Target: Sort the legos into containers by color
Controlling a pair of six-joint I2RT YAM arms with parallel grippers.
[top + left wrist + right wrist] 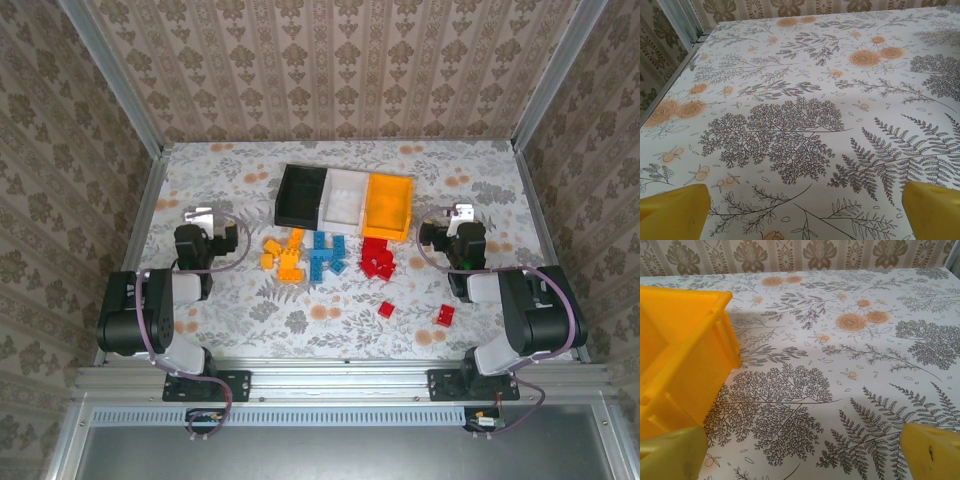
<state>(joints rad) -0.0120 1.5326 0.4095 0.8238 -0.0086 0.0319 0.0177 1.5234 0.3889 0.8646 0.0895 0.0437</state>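
1. Step in hand: as I judge it, sorting has not yet begun. I can make out no brick in any bin, though the inside of the black rectangular plastic bin [284, 200] is too dark to be sure.
2. The left end effector [200, 215] hovers over the floral-patterned table [500, 180]. Its yellow fingertips [675, 210] are spread wide with nothing between them.
3. The right end effector [460, 212] is likewise released and empty, near the right wall of the orange-yellow rectangular plastic bin [690, 365].
4. The three bins stand touching in a row: black on the left, the white rectangular plastic bin [346, 174] in the middle, orange-yellow on the right.
5. Just in front of them lie loose clusters of orange-yellow studded plastic bricks [283, 257], blue studded plastic bricks [325, 252] and red studded plastic bricks [377, 260]. Two stray red bricks [386, 309] lie nearer the arms.
6. The next move calls for choosing one brick and lowering open fingers around it. The strays look easiest, since the clustered bricks crowd one another.
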